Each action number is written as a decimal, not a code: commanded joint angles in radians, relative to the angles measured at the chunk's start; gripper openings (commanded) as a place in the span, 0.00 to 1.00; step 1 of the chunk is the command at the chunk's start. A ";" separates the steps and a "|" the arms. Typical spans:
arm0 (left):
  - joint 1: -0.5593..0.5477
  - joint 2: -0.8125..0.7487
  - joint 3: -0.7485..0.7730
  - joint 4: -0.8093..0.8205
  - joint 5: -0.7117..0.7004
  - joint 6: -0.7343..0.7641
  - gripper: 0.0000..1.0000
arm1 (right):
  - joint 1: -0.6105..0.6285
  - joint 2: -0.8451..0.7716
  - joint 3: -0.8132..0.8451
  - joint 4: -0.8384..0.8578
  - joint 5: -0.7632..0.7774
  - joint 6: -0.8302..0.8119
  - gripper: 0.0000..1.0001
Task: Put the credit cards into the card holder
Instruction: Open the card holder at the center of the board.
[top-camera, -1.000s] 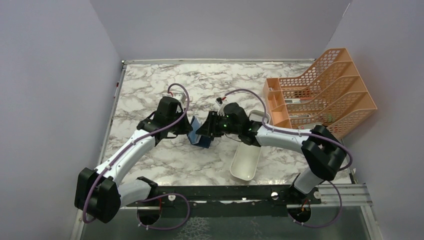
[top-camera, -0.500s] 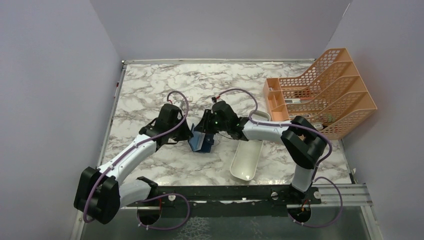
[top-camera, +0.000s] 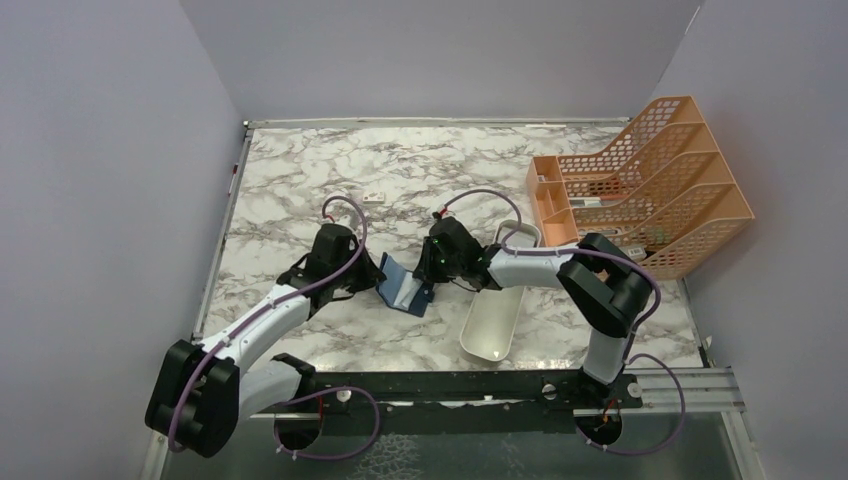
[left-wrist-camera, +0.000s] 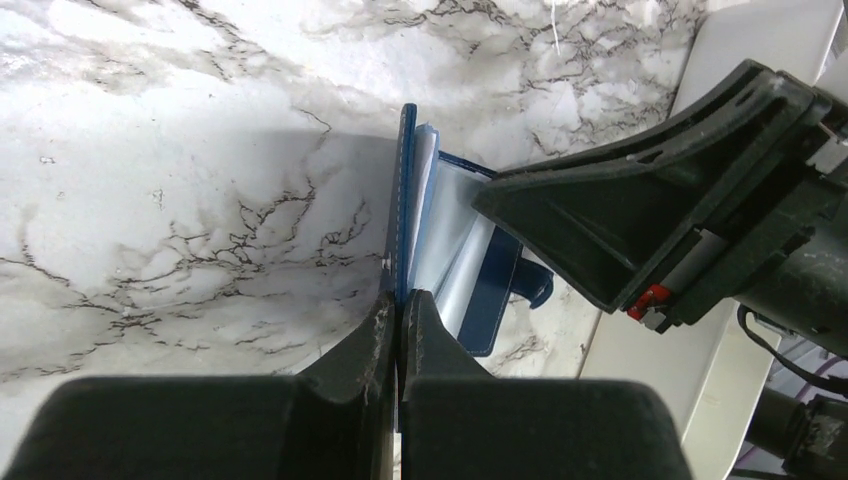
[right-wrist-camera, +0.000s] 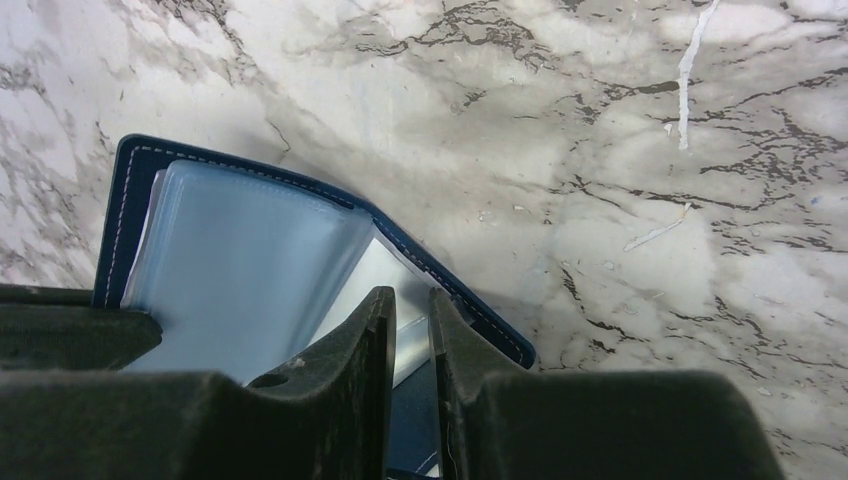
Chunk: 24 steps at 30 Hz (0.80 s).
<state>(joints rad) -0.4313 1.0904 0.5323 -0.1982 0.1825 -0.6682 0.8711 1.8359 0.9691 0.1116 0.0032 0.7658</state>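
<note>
No brand or writing can be read. The small white block (top-camera: 375, 197) at the far middle of the bench (top-camera: 300, 170) bears a mark that is too small to make out.

The card holder (top-camera: 405, 288) sits at the middle of the bench, between the two arms, standing open in a V. Its outer cover is navy blue with pale stitching along the edge. The inner side is lighter blue, and a stack of clear, bluish plastic sleeves fans out from the fold. A small navy tab sticks out at its near right corner in the left wrist view. A flat, silver-grey credit card (right-wrist-camera: 372, 272) shows between the sleeves and the right-hand cover; only a strip of it is visible.

The left end effector (left-wrist-camera: 400, 300) has its fingers pressed together on the near edge of the left navy cover, holding that panel upright on edge. The right end effector (right-wrist-camera: 410, 297) comes in from the right, over the open inner side, with only a narrow slit between its fingers. Whether they pinch the card or anything else cannot be told.

A long white tray (top-camera: 490, 325) lies just right of the holder, toward the near edge. An orange mesh rack (top-camera: 650, 190) stands at the far right.
</note>
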 joint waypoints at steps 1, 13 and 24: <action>0.018 -0.009 -0.046 0.127 0.069 -0.062 0.00 | 0.000 0.001 -0.022 -0.075 0.021 -0.083 0.24; 0.031 -0.107 -0.016 0.042 0.079 0.020 0.00 | -0.001 -0.206 0.004 -0.119 -0.022 -0.436 0.37; 0.031 -0.104 0.058 -0.038 0.084 0.105 0.00 | -0.020 -0.396 0.071 -0.322 0.071 -0.701 0.44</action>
<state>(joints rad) -0.4011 1.0042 0.5663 -0.1963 0.2684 -0.6079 0.8574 1.4975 1.0126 -0.0982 -0.0109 0.2131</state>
